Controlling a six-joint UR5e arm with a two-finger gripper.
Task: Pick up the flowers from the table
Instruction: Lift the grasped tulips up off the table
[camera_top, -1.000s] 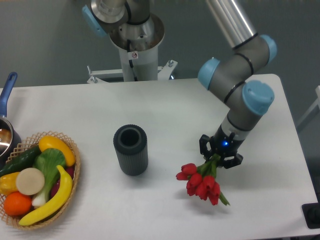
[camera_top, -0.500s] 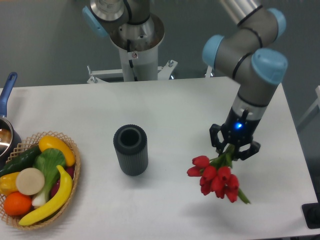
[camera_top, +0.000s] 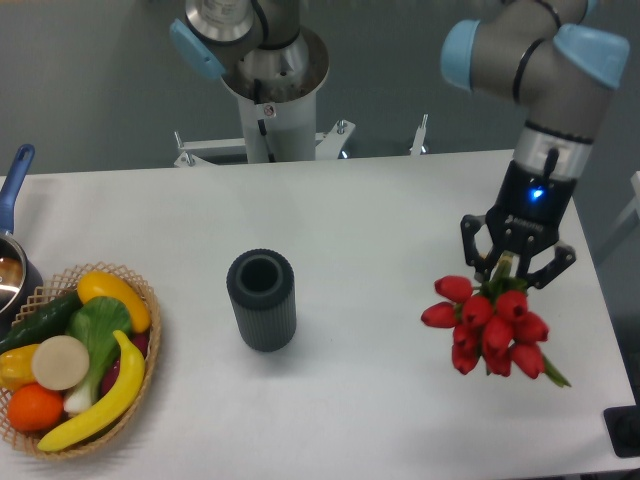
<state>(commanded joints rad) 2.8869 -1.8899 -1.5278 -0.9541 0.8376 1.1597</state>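
The flowers (camera_top: 488, 326), a bunch of red tulips with green stems, hang head-down from my gripper (camera_top: 513, 262), which is shut on their stems. They are held in the air above the right side of the white table (camera_top: 350, 210). The blooms point down and towards the camera. The stem ends stick up between the gripper fingers.
A dark grey ribbed cylinder vase (camera_top: 261, 299) stands upright at mid-table. A wicker basket (camera_top: 148, 340) of fruit and vegetables sits at the front left. A pot with a blue handle (camera_top: 14, 180) is at the left edge. The robot base (camera_top: 270, 70) stands behind the table.
My gripper has risen and moved right with the flowers in it. The bunch has lifted off the table and now hangs in the air.
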